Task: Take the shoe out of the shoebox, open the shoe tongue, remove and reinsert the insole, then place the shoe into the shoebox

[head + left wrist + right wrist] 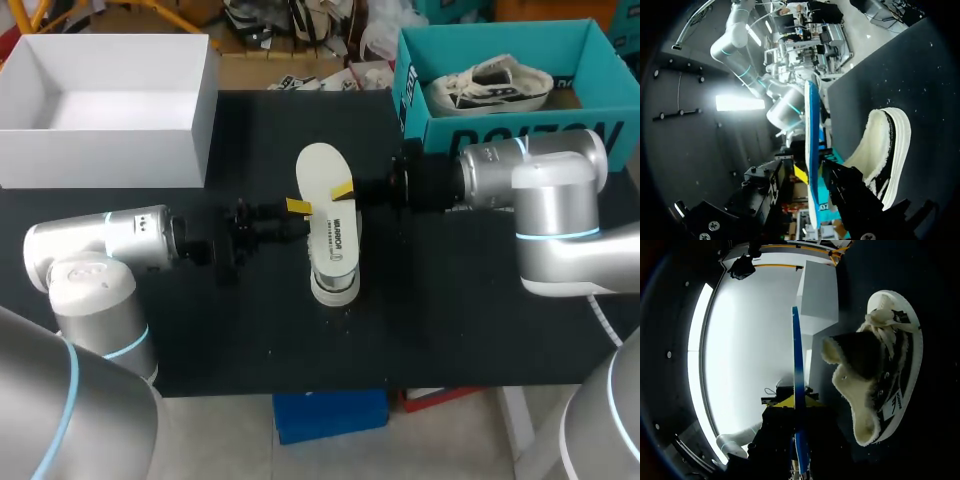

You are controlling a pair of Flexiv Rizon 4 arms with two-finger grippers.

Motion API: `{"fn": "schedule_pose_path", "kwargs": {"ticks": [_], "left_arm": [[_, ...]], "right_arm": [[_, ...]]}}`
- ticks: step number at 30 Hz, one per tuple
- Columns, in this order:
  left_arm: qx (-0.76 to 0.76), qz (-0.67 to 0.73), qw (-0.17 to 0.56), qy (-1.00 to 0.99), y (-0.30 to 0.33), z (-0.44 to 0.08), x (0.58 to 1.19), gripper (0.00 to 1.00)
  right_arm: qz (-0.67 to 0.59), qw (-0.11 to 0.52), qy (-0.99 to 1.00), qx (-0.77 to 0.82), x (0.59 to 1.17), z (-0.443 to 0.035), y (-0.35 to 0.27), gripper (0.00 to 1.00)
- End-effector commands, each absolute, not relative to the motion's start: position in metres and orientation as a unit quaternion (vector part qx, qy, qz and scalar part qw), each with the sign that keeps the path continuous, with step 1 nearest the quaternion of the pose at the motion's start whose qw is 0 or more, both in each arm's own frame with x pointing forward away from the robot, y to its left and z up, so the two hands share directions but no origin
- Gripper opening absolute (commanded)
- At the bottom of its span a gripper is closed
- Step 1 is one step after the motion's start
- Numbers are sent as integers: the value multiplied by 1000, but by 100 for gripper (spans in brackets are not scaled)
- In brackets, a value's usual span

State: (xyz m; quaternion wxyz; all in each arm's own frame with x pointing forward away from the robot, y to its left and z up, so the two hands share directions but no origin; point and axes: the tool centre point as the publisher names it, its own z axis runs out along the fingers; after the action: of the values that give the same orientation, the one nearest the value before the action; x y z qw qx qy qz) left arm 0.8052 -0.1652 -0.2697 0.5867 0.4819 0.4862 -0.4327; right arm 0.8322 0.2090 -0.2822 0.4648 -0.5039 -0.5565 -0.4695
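Only the right pincer is clamped on the insole (322, 175), left pincer (300, 207) still closing on one long edge and right pincer (345, 190) on the other. It's held flat just above the shoe (334, 285). The insole's long axis runs straight away from the robot, toe end far. The shoe on the worktop (450, 300) lines up the same way, heel nearest.

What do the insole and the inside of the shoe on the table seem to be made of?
The insole looks like thin foam: a smooth white printed top, blue on its other face, and it shows as a straight, fairly stiff strip when seen edge-on. The shoe seems lined with cream fleece or faux fur, shaggy at collar and tongue. Its smooth white sole is probably rubber.
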Motion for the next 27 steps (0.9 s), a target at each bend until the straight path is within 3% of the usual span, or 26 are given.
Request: {"fn": "schedule_pose_path", "kwargs": {"ticks": [1, 16, 19, 21, 24, 27], "left_arm": [[485, -430, 587, 485, -174, -270, 811, 46], [490, -434, 580, 486, -192, -281, 819, 31], [491, -435, 579, 485, -195, -282, 821, 19], [490, -434, 580, 485, -196, -282, 822, 17], [489, -431, 582, 487, -196, -283, 825, 2], [483, -429, 588, 487, -196, -283, 826, 0]], "right_arm": [[-469, 464, -557, -505, 832, -282, 210, 0], [-469, 464, -557, -505, 832, -282, 210, 0], [-469, 464, -557, -505, 832, -282, 210, 0], [-469, 464, -557, -505, 832, -282, 210, 0], [-469, 464, -557, -505, 832, -282, 210, 0], [-469, 464, -557, -505, 832, -282, 210, 0]]}}
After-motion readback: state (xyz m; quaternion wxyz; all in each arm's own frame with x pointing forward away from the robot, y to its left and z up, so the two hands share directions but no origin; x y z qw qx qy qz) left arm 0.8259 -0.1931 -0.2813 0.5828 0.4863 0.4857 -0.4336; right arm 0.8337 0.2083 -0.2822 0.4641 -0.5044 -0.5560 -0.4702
